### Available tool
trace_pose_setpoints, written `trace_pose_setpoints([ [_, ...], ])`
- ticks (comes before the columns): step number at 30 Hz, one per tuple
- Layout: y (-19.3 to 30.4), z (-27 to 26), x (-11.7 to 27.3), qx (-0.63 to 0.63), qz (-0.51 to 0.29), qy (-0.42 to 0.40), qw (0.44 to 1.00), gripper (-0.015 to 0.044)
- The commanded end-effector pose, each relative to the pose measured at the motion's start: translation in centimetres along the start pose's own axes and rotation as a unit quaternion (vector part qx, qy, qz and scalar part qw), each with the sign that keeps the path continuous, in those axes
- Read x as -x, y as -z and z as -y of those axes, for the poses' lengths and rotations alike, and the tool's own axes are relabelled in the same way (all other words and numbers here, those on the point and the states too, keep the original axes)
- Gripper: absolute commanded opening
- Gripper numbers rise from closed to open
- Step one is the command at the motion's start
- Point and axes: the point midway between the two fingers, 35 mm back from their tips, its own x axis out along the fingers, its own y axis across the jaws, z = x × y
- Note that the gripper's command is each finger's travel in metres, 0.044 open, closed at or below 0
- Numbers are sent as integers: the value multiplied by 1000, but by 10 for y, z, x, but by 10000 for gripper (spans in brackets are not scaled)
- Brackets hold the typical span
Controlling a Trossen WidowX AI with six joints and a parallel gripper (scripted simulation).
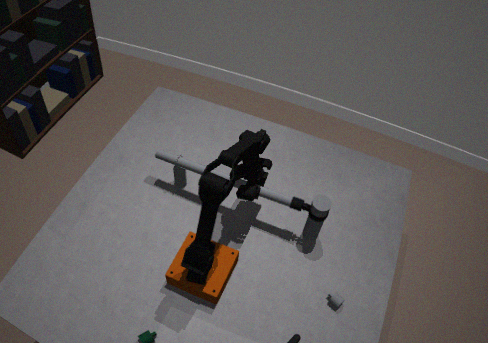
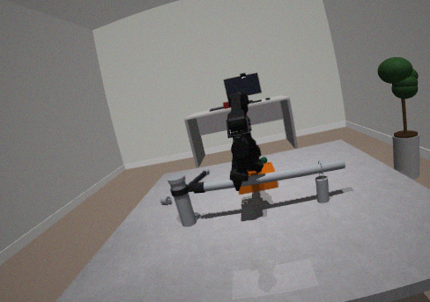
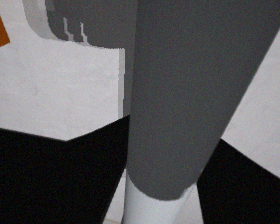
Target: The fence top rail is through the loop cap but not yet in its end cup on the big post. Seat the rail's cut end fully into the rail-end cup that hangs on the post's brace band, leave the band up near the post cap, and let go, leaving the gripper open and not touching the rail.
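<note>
The grey rail runs nearly level from the small post to the rail-end cup. My gripper is shut on the rail around its middle, with a dark finger on each side in the wrist view. The rail's cup-side end meets the dark cup; how deep it sits is hidden. The brace band is up near the post cap on the big post. The thin loop stands around the rail's far part.
The orange base stands on the pale mat. A small grey fitting, a green piece and a dark rod lie on the mat, away from the rail.
</note>
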Motion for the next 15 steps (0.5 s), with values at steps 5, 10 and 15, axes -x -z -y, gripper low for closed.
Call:
trace_pose_setpoints([
  [5, 9, 0, 1, 0, -7, 1, 1000, 0],
  [10, 11, 0, 0, 0, -7, 1, 1000, 0],
  [15, 14, 0, 0, 0, -7, 1, 1000, 0],
])
